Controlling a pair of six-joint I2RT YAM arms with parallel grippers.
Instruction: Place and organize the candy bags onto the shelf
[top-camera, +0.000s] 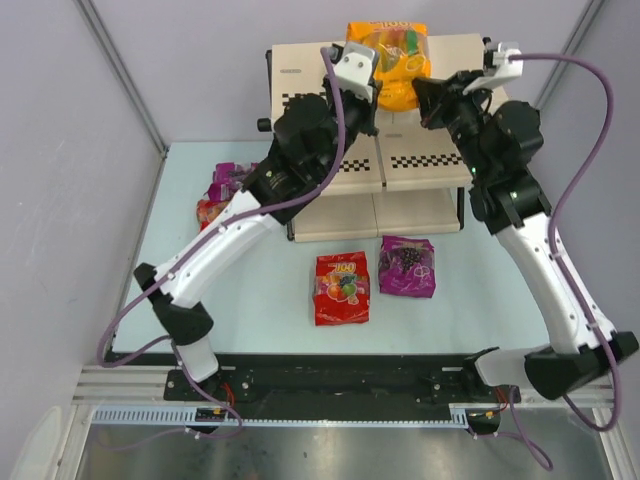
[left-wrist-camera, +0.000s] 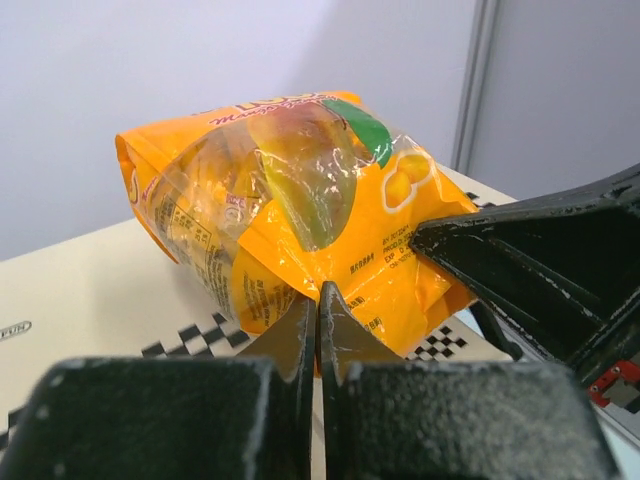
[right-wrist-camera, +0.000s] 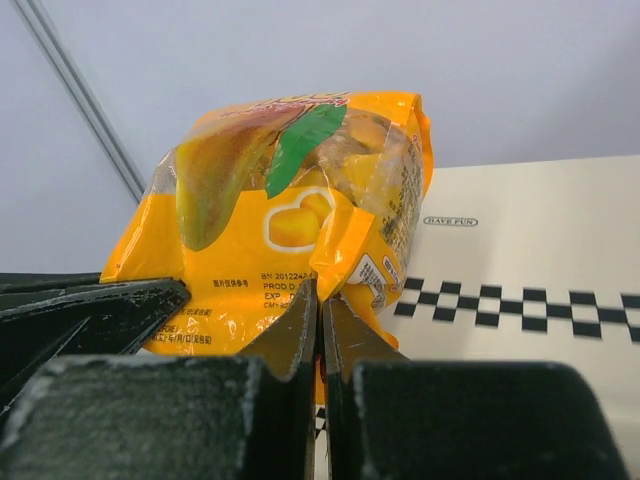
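Note:
The orange candy bag (top-camera: 392, 60) stands upright above the top tier of the shelf (top-camera: 305, 70), held from both sides. My left gripper (top-camera: 372, 100) is shut on its lower edge; in the left wrist view the gripper (left-wrist-camera: 318, 295) pinches the orange bag (left-wrist-camera: 300, 200). My right gripper (top-camera: 425, 100) is shut on the same edge; in the right wrist view the gripper (right-wrist-camera: 320, 295) pinches the bag (right-wrist-camera: 290, 200). A red bag (top-camera: 341, 288) and a purple bag (top-camera: 407, 266) lie on the table in front of the shelf. Another purple bag (top-camera: 232, 178) and red bag (top-camera: 212, 210) lie to its left.
The shelf's cream boards and checkered strips show in both wrist views, left (left-wrist-camera: 90, 290) and right (right-wrist-camera: 540, 240). Grey walls close in behind and beside the shelf. Each wrist view shows the other gripper's black fingers, left view (left-wrist-camera: 530, 270), right view (right-wrist-camera: 90, 305).

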